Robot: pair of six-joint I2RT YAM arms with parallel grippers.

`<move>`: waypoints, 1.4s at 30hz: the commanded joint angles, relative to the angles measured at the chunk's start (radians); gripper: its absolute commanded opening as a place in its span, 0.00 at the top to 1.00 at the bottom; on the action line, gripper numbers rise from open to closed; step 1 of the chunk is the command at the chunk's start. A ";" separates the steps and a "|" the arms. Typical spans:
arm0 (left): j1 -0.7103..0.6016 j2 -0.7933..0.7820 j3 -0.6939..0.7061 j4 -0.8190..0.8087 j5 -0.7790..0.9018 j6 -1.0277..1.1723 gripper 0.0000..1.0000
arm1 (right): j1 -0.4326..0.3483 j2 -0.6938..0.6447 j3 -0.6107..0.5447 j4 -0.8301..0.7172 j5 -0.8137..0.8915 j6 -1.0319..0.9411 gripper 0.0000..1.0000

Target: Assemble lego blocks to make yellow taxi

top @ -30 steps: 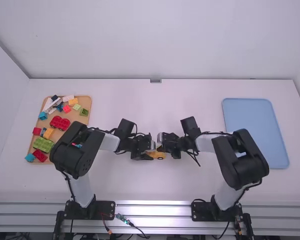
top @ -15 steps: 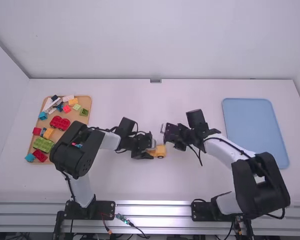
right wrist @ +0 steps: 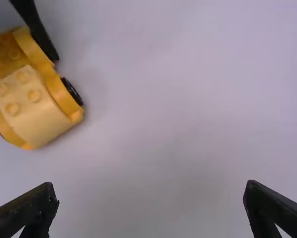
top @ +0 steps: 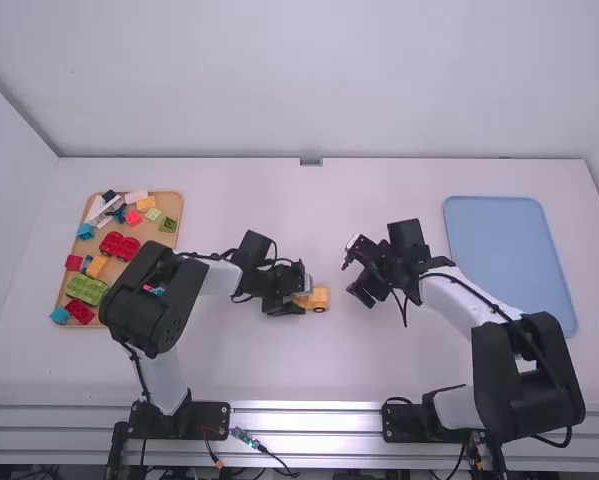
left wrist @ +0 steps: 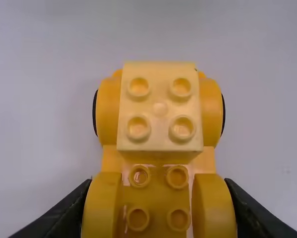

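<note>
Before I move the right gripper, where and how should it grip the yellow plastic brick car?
Probably by the pale yellow studded block, from above: it stands higher than the wheel arches, its top is free, and the left gripper is opening around the other end.

My links (top: pixel 459 303) are white; my joints (top: pixel 541 375) are bulky black blocks with rounded ends; thin black cables (top: pixel 405 316) loop outside them; black plates (top: pixel 213 416) flank my bases.

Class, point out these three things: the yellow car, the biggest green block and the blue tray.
Yellow car (left wrist: pixel 159 109): left wrist view, studded top of its pale block.
Biggest green block (top: pixel 86 289): high view, middle of its top.
Blue tray (top: pixel 509 265): high view, bare middle.
</note>
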 commanded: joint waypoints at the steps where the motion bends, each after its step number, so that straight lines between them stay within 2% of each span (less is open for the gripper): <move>1: -0.002 0.028 -0.013 -0.023 -0.108 -0.029 0.30 | 0.000 -0.018 0.014 -0.002 0.003 0.018 0.01; 2: -0.002 0.028 -0.013 -0.023 -0.108 -0.029 0.25 | 0.002 -0.018 0.014 -0.002 0.003 0.018 0.01; 3: -0.002 0.028 -0.013 -0.022 -0.108 -0.030 0.16 | 0.005 -0.018 0.014 -0.002 0.003 0.018 0.01; 4: -0.002 0.028 -0.013 -0.023 -0.108 -0.030 0.01 | 0.010 -0.018 0.014 -0.002 0.003 0.017 0.01; 10: -0.002 0.026 -0.012 -0.023 -0.108 -0.046 0.01 | 0.010 -0.018 0.014 -0.002 0.003 0.017 0.01; 15: 0.004 0.000 0.045 -0.155 -0.113 -0.055 0.01 | 0.008 -0.018 0.014 0.000 0.003 0.018 0.01; 24: 0.011 -0.028 0.330 -0.619 -0.254 -0.055 0.01 | 0.008 -0.018 0.014 0.002 0.003 0.018 0.01; 27: 0.010 -0.028 0.469 -0.809 -0.335 -0.055 0.01 | 0.008 -0.018 0.014 0.002 0.003 0.018 0.01; 31: 0.009 -0.028 0.596 -0.940 -0.486 -0.056 0.01 | 0.008 -0.018 0.014 0.002 0.003 0.017 0.01; 35: 0.011 -0.028 0.693 -0.990 -0.603 -0.063 0.01 | 0.008 -0.018 0.014 0.003 0.003 0.018 0.01; 39: 0.027 -0.028 0.775 -0.971 -0.667 -0.096 0.01 | 0.008 -0.018 0.014 0.002 0.003 0.017 0.01; 42: 0.085 -0.028 0.818 -0.837 -0.798 -0.275 0.01 | 0.008 -0.018 0.014 0.003 0.003 0.018 0.01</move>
